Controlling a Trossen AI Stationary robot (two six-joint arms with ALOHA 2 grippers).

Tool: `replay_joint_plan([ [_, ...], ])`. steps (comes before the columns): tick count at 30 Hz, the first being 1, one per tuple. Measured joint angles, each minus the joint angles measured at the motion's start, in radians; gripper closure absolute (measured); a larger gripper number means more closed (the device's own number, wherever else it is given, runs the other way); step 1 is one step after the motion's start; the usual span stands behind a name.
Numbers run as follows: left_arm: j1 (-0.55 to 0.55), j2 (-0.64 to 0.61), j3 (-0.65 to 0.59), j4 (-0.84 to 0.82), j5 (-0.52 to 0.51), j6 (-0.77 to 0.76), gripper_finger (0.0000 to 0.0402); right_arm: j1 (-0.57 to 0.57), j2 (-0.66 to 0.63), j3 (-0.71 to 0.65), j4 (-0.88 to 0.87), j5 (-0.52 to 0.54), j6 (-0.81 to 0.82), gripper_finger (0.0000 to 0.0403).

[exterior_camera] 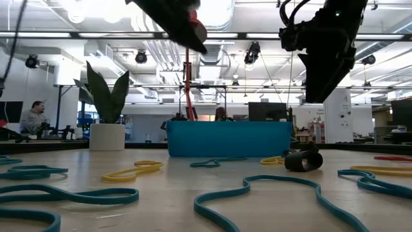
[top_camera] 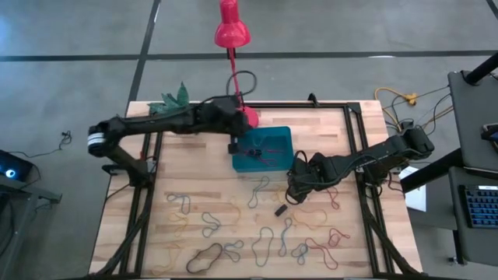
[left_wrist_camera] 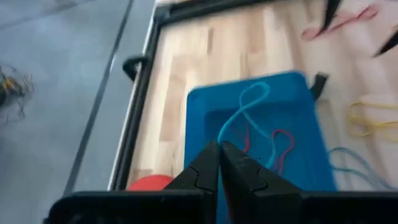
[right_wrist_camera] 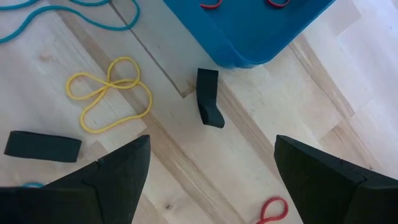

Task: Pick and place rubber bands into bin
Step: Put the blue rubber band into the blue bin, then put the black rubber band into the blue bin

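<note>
The left gripper hangs over the bin, its two fingers pressed together with a thin teal rubber band running out from their tips and looping down over the tray. Beneath that claw, on the bin floor, lies a red band. Just behind the claw, at the bin's outer edge, sits the red lamp base.

The right gripper hovers above the wood a little short of the bin's near corner, fingers spread wide apart and holding nothing. Directly ahead of its open tips lies a short black band folded on itself, close to the bin wall but not touching it. To one side of the tips a yellow band lies in a loose double loop, with a flat black band farther out (both on bare wood). A small red band shows close beside one finger.

Nearer the table's front edge, many rubber bands in mixed colours are scattered over the table, well apart from both claws.
</note>
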Motion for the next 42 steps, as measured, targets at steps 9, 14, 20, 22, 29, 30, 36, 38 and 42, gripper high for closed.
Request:
replay_joint_plan([
  [9,0.002,0.268,0.083,-0.040,-0.018,-0.098,0.0401,0.001,0.000,0.000,0.000,-0.008,0.027,0.0078],
  [14,-0.007,0.330,0.124,-0.181,0.087,-0.240,0.0373,0.003,0.000,0.000,0.001,-0.010,0.026,0.0078],
  [20,-0.010,0.329,0.121,-0.286,0.153,-0.321,0.0307,0.003,0.000,-0.001,0.005,-0.006,-0.015,0.0078],
  [22,-0.015,0.309,0.118,-0.306,0.154,-0.311,0.0288,0.003,0.000,-0.001,0.015,-0.008,-0.051,0.0078],
  [29,-0.057,0.160,0.115,-0.340,0.140,-0.217,0.0258,0.002,0.004,-0.007,0.048,-0.054,-0.278,0.0078],
  [30,-0.061,0.135,0.115,-0.345,0.140,-0.216,0.0258,-0.002,0.005,-0.007,0.047,-0.069,-0.277,0.0078],
  [36,-0.079,-0.014,0.106,-0.341,0.111,-0.279,0.0257,-0.025,0.002,-0.059,0.045,-0.185,-0.203,0.0078],
  [38,-0.079,-0.056,0.094,-0.346,0.110,-0.296,0.0257,-0.018,0.000,-0.104,0.040,-0.156,-0.203,0.0078],
  [42,-0.086,-0.149,0.046,-0.338,0.105,-0.302,0.0257,0.030,-0.001,-0.175,0.049,-0.058,-0.253,0.0078],
])
